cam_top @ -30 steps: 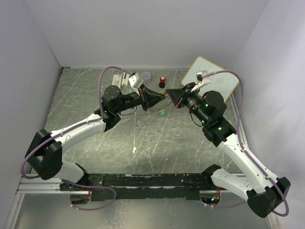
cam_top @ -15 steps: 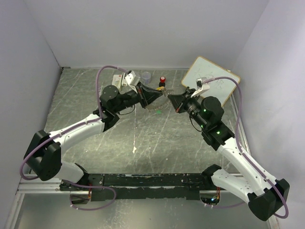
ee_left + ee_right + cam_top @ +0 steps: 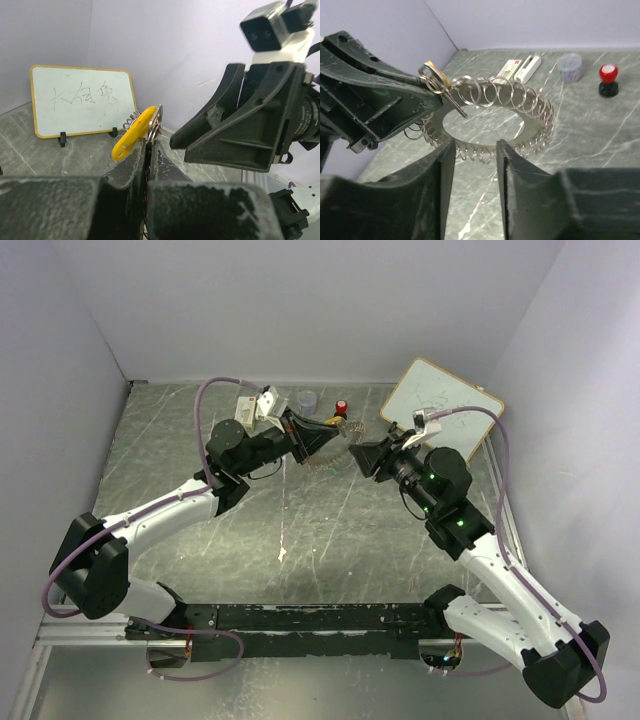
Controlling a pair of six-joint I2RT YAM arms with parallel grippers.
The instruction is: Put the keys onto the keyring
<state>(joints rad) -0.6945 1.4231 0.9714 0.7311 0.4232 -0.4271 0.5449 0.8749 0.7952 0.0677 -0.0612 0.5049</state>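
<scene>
Keyring (image 3: 520,100): thin silvery metal, gleaming, its wire loops catching light.
Yellow key (image 3: 131,136): smooth plastic head, shining softly.
Left gripper (image 3: 148,147): matt black plastic, showing scuffs.
Table (image 3: 580,150): grey veined surface, giving off a dull sheen.
Whiteboard (image 3: 82,105): glossy white face, wood-coloured frame.

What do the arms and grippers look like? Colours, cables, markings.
Left arm and right arm: white shells, black joints. Mauve cable loops along each. Left gripper and right gripper: black, wedge-shaped fingers. Green lights on the right arm.
</scene>
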